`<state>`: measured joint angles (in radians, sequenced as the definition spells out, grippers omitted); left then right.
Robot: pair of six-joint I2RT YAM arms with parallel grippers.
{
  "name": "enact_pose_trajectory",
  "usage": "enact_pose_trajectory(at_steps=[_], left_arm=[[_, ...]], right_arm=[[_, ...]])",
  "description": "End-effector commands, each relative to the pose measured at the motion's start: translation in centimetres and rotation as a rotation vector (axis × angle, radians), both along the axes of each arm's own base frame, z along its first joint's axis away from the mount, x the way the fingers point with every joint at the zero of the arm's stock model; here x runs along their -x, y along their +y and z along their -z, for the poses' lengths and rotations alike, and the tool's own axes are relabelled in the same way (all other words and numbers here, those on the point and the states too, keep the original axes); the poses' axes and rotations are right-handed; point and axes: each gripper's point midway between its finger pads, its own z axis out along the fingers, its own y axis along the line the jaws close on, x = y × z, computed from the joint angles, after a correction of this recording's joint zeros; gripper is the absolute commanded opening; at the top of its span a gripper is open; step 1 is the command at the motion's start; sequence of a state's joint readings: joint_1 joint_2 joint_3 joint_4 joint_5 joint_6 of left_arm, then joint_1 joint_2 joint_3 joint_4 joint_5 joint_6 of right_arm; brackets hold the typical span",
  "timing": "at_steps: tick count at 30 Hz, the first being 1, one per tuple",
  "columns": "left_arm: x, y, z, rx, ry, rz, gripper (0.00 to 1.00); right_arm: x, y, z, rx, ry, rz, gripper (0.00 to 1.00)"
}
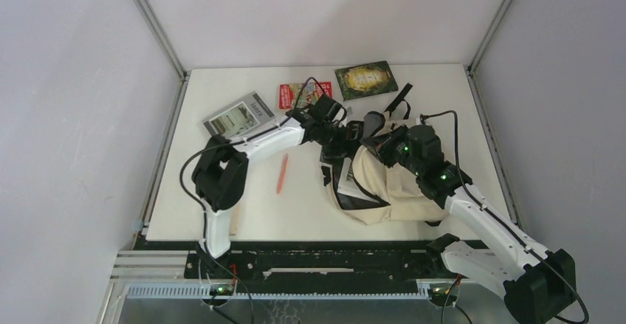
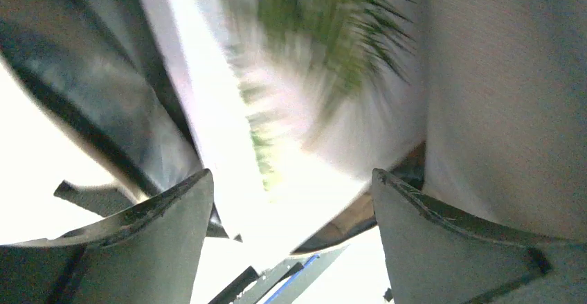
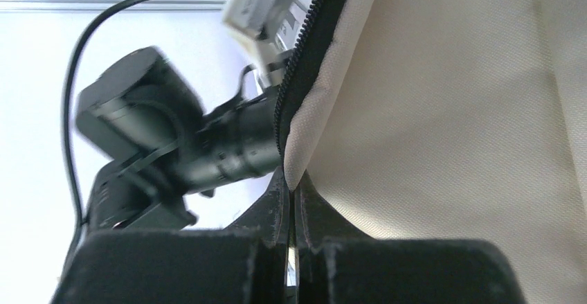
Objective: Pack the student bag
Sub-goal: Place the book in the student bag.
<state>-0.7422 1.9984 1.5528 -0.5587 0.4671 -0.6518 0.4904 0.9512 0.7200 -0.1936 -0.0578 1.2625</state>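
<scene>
tabletop scene seen from above, with two white and black robot arms reaching in from the near edge. student bag (image 1: 395, 187), cream canvas with black straps, is lying on the white table (image 1: 458, 110) right of centre. its mouth is gaping toward the left and showing dark lining

left gripper (image 1: 342, 141) is hanging at that mouth. in the left wrist view its jaws are standing wide apart with nothing between them, and both grey fingers (image 2: 443, 242) are filling the bottom corners. just beyond them a flat item with a green leafy print (image 2: 318, 55) is sitting against the bag's cream fabric, too blurred to read

right gripper (image 1: 378, 143) is meeting the bag's upper rim from the right. in the right wrist view its fingertips (image 3: 277, 214) are pressing tightly together on the cream rim, right beside the black zipper (image 3: 304, 61). the dark wrist of the left arm (image 3: 180, 145) is showing just past the zipper

three items are lying along the far side of the table, apart from the bag: a grey book (image 1: 238, 115) at the left, a red booklet (image 1: 294, 94) partly under the left arm, and a green book (image 1: 365, 80) further right. an orange pen (image 1: 282, 173) is lying left of the bag, near the table's middle
</scene>
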Motion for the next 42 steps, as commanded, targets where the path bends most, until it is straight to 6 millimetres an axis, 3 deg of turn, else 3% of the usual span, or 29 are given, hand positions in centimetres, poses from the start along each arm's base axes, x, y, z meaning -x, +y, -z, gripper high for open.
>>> enact_pose_trajectory(at_steps=[1, 5, 8, 10, 18, 26, 29, 30, 32, 34, 39, 42], left_arm=[[-0.5, 1.3, -7.2, 0.046, -0.171, 0.034, 0.86], [-0.9, 3.3, -7.5, 0.042, -0.175, -0.023, 0.73], [-2.1, 5.4, -6.0, -0.027, -0.188, -0.109, 0.61], [-2.6, 6.2, -4.8, -0.078, -0.194, -0.147, 0.59], [-2.4, 5.0, -0.2, -0.131, -0.148, -0.120, 0.58], [-3.6, 4.7, 2.9, -0.184, -0.151, -0.152, 0.44], [-3.4, 4.6, 3.3, -0.208, -0.136, -0.140, 0.32], [-3.3, 4.7, 3.3, -0.218, -0.128, -0.140, 0.22], [-3.1, 5.0, 2.4, -0.224, -0.133, -0.142, 0.01], [-3.1, 5.4, -0.4, -0.214, -0.169, -0.139, 0.00], [-1.9, 6.9, -10.0, -0.127, -0.312, -0.110, 0.00], [-1.1, 7.4, -11.2, -0.097, -0.315, -0.100, 0.00]], right_arm=[[-0.3, -0.2, -2.3, -0.020, -0.085, -0.003, 0.00], [-0.3, -0.5, -1.9, -0.004, -0.076, 0.004, 0.00], [-0.3, -0.5, -1.8, 0.004, -0.077, -0.001, 0.00], [-0.3, -0.3, -1.8, 0.004, -0.079, -0.009, 0.00], [-0.1, -0.1, -1.3, 0.002, -0.074, -0.034, 0.00], [0.0, 0.0, -1.3, 0.003, -0.074, -0.049, 0.00], [0.0, 0.0, -1.4, 0.002, -0.080, -0.048, 0.00], [0.0, 0.1, -1.5, 0.002, -0.084, -0.055, 0.00], [0.1, 0.1, -1.5, 0.002, -0.085, -0.063, 0.00], [0.2, 0.0, -1.5, 0.006, -0.085, -0.063, 0.00], [0.1, -2.2, -1.5, 0.059, -0.101, -0.009, 0.00], [0.1, -3.7, -1.2, 0.103, -0.108, 0.023, 0.00]])
